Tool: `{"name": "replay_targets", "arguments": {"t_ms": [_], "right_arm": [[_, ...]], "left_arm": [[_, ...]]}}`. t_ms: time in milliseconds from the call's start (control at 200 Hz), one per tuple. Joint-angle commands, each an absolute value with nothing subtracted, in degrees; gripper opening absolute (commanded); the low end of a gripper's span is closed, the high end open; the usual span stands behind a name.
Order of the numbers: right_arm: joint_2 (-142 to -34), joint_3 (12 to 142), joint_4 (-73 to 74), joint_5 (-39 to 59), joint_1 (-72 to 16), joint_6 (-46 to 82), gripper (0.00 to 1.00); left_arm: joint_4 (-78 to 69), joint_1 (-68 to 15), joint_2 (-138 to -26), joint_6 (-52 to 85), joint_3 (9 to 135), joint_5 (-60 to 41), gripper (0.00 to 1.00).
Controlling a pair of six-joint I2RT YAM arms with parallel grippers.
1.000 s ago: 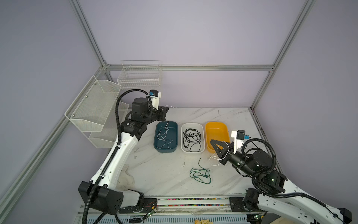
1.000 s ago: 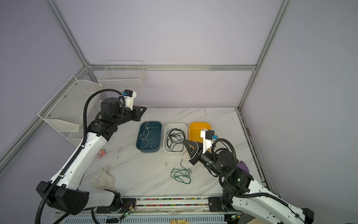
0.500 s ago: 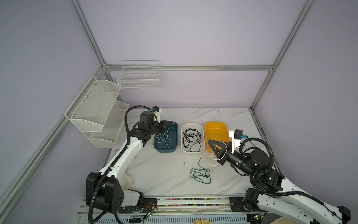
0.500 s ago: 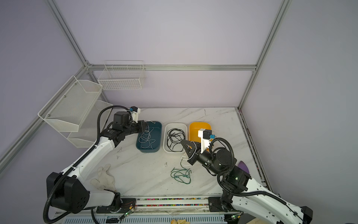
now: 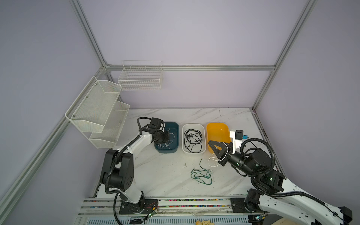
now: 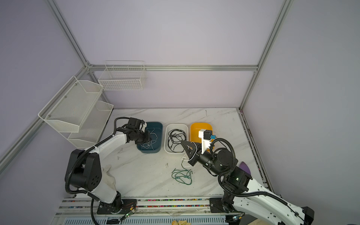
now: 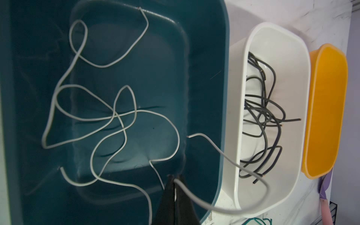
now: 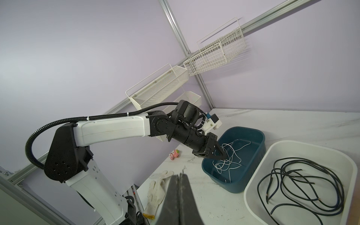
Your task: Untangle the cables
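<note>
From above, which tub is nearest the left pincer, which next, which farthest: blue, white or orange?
1. Blue tub, left: the left pincer reaches into it.
2. White tub, middle.
3. Orange tub, right.

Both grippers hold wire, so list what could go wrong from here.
The left gripper is shut on a white cable whose loop seems to reach over the white bin; dropped, it could join the black cables. The right gripper holds a dangling white wire that could snag the green cables.
</note>
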State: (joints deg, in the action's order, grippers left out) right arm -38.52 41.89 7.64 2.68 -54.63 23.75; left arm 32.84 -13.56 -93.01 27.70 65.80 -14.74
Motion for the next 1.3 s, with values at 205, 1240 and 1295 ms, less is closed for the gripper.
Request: {"name": "replay_targets", "arguments": {"t_ms": [205,1240,1295], "right_arm": [[-37.66,42.1,7.38,3.08,-54.4,24.41,0.0],[-54.08,48.66,11.57,5.4,-54.46,27.94,0.0],[-56.89,50.38,11.51,5.45,-54.44,28.11,0.0]], "left_arm": [[41.08,-12.57,-90.87,25.74,73.73,-10.3,0.3],[39.37,-9.42,-72.02,26.71,76.98,-4.51,0.91],[37.55,-8.27,-68.02,27.3,73.62,-3.19,0.95]]}}
